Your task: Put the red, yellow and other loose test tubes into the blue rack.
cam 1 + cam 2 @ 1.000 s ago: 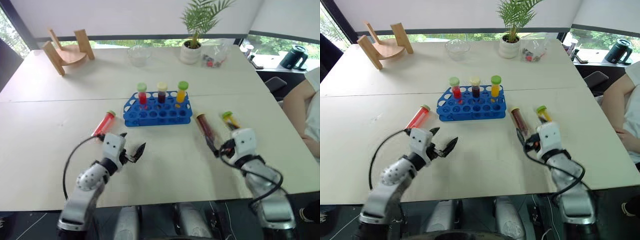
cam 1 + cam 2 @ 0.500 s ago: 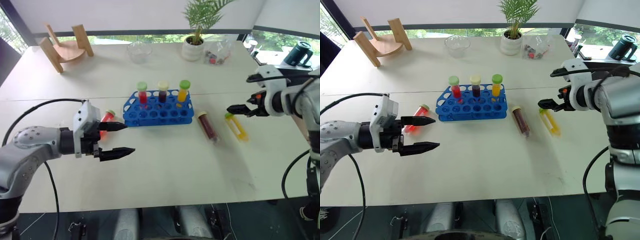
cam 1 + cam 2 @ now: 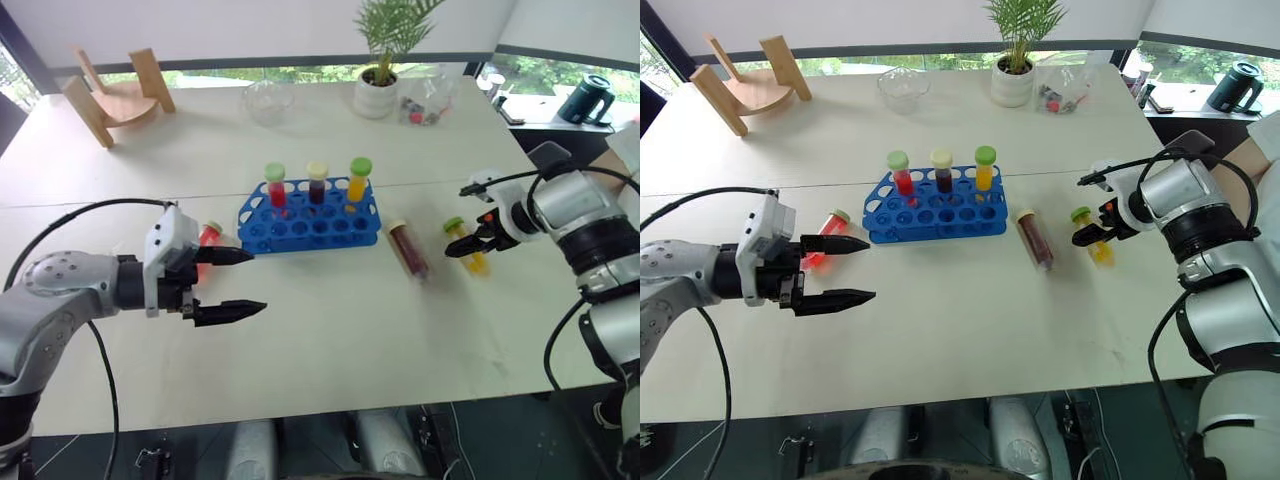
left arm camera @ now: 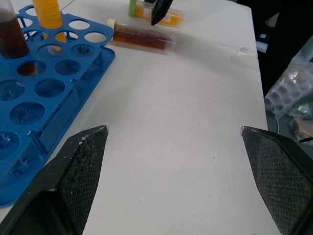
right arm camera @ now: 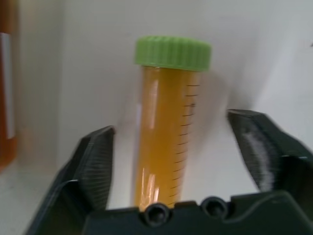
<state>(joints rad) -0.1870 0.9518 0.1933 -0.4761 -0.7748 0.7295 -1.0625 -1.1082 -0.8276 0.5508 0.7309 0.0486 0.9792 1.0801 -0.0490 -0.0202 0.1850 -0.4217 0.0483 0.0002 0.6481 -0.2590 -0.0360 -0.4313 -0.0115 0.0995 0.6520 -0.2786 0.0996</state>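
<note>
The yellow tube [image 5: 168, 132] lies flat on the table [image 3: 330, 330], right of the rack [image 3: 310, 220]. It is straddled lengthwise by the right hand [image 3: 1092, 232] (fingers apart, untouching); the left hand [image 3: 232, 284] gapes empty.

From my remote seat it looked like an office or meeting room set up for lab practice: pale tables [image 3: 330, 340] pushed together under a long window [image 3: 290, 72] with greenery outside, a potted plant [image 3: 383, 60], a glass bowl [image 3: 265, 100], a curved wooden stand [image 3: 105, 95], and a blue rack [image 3: 310, 217] of capped test tubes.
</note>
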